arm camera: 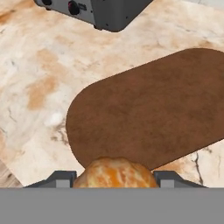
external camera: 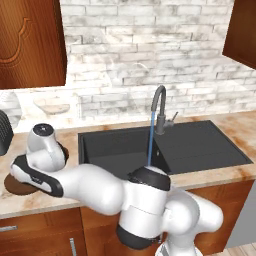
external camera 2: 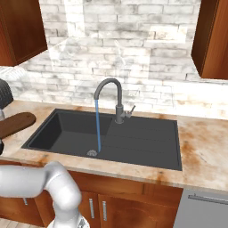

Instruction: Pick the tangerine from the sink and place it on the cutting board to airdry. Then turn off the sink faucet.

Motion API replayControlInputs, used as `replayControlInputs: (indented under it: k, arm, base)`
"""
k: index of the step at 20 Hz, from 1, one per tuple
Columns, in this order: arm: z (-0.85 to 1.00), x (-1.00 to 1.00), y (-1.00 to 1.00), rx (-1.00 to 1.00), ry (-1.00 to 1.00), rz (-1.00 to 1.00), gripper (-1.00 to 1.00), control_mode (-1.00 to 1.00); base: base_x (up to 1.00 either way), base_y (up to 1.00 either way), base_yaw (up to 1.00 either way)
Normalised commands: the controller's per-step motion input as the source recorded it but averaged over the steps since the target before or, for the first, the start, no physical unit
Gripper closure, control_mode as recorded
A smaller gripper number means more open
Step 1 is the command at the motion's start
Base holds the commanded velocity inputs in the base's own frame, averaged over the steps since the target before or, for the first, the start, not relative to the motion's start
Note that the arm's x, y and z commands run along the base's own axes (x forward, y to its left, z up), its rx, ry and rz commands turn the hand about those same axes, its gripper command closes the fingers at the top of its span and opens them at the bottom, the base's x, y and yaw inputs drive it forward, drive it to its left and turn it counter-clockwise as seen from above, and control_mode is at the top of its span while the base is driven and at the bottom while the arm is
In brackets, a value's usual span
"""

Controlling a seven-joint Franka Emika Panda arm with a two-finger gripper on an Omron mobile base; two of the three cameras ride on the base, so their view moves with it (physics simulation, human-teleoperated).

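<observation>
Hand view looks down my pincer [arm camera: 114, 179] at the tangerine [arm camera: 114, 173], which I have clamped between my two dark tips; only its upper dome shows, the rest is cut off at the bottom. Below it lies the cutting board [arm camera: 148, 109], flat on the marbled surface [arm camera: 35, 65], its rounded end toward me and its far end running out of the picture at the right. The fruit hangs over the board's near edge; whether it touches the wood I cannot tell. A dark grey appliance with knobs [arm camera: 98, 11] stands on the surface beyond the board, apart from it, mostly cropped at the top.

From the left base camera my own arm [external camera: 100, 187] covers most of the board, leaving a brown sliver by my hand at the surface's left end, and it blocks the front of the sink [external camera: 120, 145] too. A black ribbed object [external camera: 5, 132] sits cut off at the left edge. From the right base camera the sink faucet [external camera 2: 116, 100] stands behind the basin with a blue stream [external camera 2: 97, 127] falling to the round drain [external camera 2: 91, 152]. Brown wall cupboards [external camera 2: 211, 38] hang above, against a pale brick wall [external camera 2: 120, 49].
</observation>
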Motion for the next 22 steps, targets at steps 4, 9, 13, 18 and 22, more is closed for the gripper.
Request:
replayControlInputs:
  k: [4,9,13,18,22]
  arm:
    - [-0.22,0.0,0.05,0.0,0.0,0.0,1.0,-1.0]
    - [-0.21,0.0,0.02,0.0,0.0,0.0,1.0,-1.0]
    - [-0.22,0.0,0.05,0.0,0.0,0.0,1.0,-1.0]
    - [-0.21,0.02,0.1,0.0,0.01,0.0,1.0,-1.0]
    - [-0.18,0.05,0.11,0.0,0.0,0.0,1.0,-1.0]
  base:
    - [0.0,0.0,0.0]
    - [0.0,0.0,0.0]
    - [0.0,0.0,0.0]
    - [0.0,0.0,0.0]
    - [0.0,0.0,0.0]
